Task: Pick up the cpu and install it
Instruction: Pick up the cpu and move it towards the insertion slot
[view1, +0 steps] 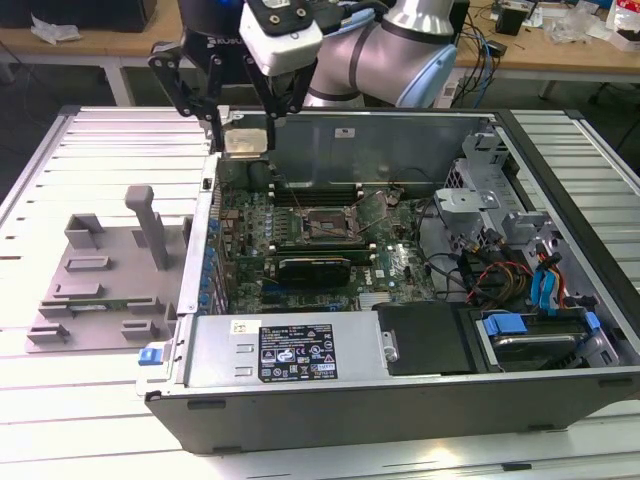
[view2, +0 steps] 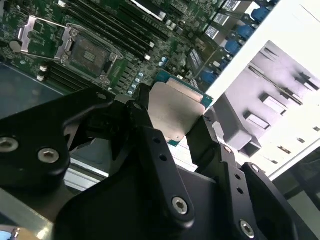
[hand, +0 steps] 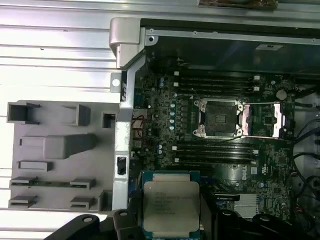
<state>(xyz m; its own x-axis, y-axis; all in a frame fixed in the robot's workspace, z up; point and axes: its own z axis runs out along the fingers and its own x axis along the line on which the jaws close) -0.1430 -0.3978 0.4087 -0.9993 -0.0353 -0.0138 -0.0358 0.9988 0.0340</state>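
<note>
1. Arm: rounded silver-grey tube segments with a pale blue joint cap.
2. A white boxy block sits at the wrist, with dark spots on its face.
3. Gripper: matte black, built of angular linked bars.
4. Fingers in the second wrist view: black bars dotted with small holes.
5. Silver socket-head screws are set in the black links, some ringed by washers.

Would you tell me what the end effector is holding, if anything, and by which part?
The end effector holds the cpu, pinched by two opposite side edges.
</note>
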